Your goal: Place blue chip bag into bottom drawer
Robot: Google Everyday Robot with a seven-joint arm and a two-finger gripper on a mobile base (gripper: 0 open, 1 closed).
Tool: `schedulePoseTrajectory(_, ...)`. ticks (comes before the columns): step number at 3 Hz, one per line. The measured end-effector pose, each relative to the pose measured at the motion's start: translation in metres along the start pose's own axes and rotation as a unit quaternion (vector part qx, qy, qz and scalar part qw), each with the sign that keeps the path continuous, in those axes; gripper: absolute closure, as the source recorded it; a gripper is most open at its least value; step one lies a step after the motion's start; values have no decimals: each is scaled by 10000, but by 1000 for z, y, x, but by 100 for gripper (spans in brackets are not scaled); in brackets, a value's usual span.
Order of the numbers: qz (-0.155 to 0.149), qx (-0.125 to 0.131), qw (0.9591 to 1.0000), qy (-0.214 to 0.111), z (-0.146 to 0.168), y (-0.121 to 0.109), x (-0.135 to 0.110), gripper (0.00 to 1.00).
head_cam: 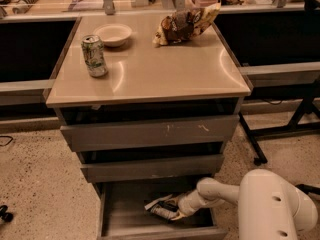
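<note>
The blue chip bag (159, 205) is inside the bottom drawer (125, 209), a little right of the drawer's middle, and it looks crumpled with one end tilted up. The tool (175, 210) is also down inside this drawer, on the right side of it, at the end of a white arm (215, 191) that comes in over the drawer's right edge. The tool touches the right end of the bag. If it is gripping the bag or has released it, I cannot tell from where I stand.

The bottom drawer is pulled out and open. Directly above it I count two shallower drawers (150, 132), so three in all.

Above them is the beige surface (150, 69). There, over the drawer's left side, stands one soda can (94, 56) and behind it one pale bowl (113, 34). Over the drawer's right side, at the back, lies one brown-and-yellow snack bag (185, 23).
</note>
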State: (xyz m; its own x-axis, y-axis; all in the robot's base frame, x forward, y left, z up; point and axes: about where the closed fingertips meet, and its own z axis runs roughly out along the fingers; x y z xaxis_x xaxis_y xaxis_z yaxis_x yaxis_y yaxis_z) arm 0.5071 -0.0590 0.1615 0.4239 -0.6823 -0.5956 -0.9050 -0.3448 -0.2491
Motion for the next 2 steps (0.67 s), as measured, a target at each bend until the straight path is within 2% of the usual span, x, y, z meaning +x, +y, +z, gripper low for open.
schedulePoseTrajectory(1,0,0,10000,0,0,0,0,59)
schedulePoseTrajectory(2,-240,39,9997,41,4,-8,-13,35)
